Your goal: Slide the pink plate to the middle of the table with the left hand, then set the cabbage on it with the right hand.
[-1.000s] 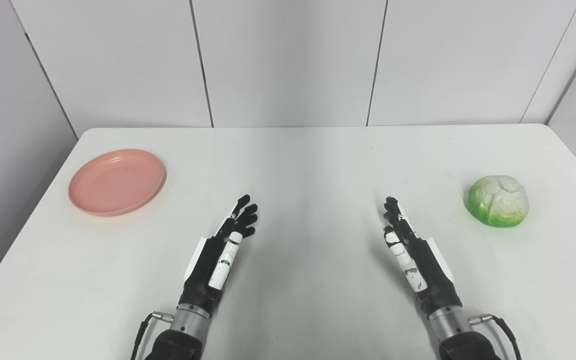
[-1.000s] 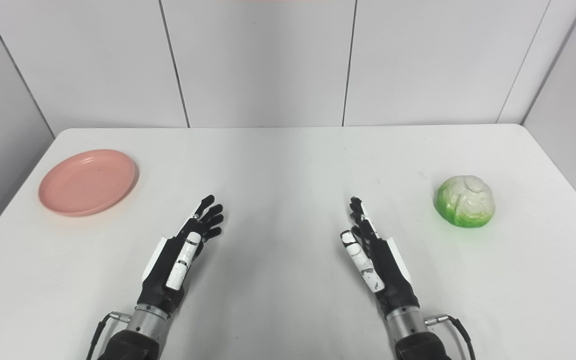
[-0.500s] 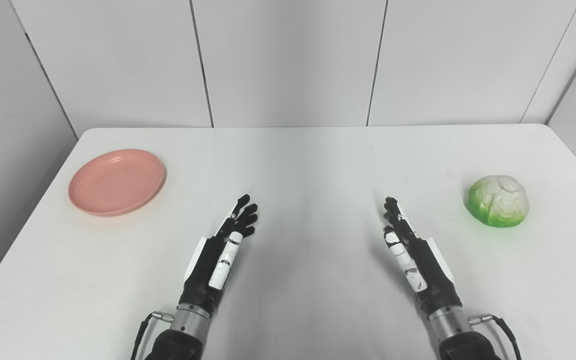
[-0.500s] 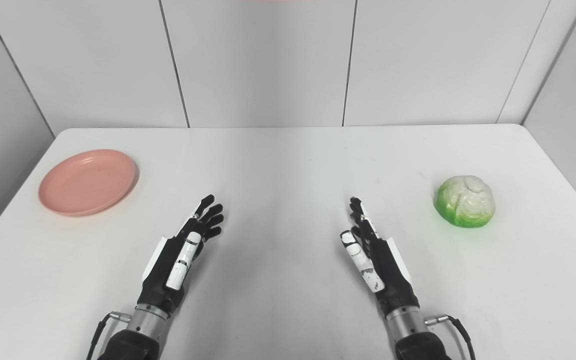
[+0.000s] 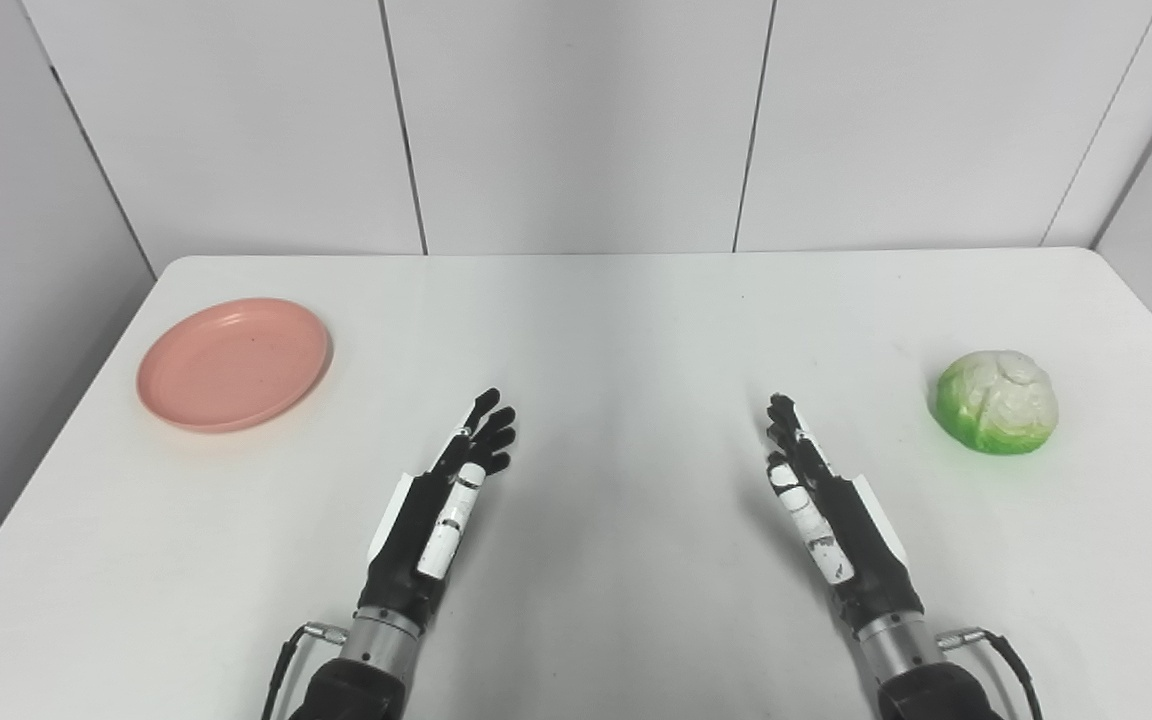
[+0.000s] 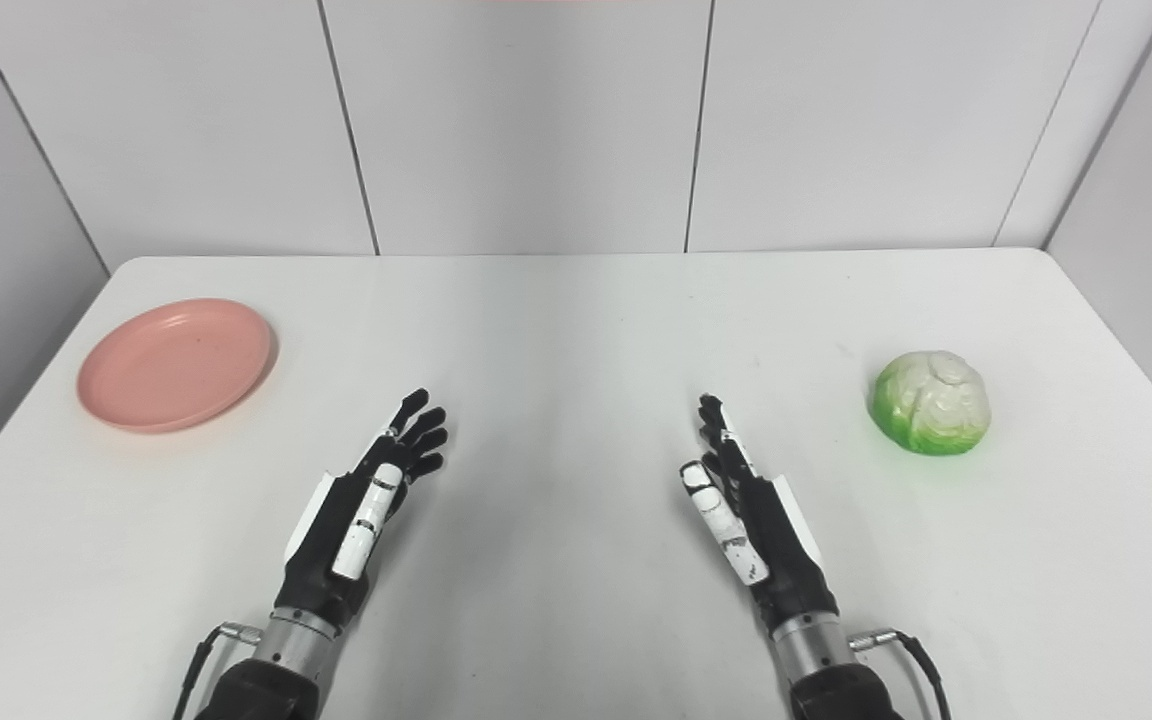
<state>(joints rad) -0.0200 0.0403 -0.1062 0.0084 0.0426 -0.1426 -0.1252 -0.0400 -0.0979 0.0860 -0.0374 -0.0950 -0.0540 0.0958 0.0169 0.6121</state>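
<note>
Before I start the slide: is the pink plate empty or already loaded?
Empty. The round pink plastic plate shows only its bare inside, at the table's left; the green-and-white cabbage sits apart, far right.

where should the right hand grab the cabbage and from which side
Probably from above, around the widest part of the cabbage. It sits alone on the table as a rounded dome, white top up, green near the base, so fingers and thumb can wrap opposite flanks. The open right hand lies to its left, and nothing stands in between.
</note>
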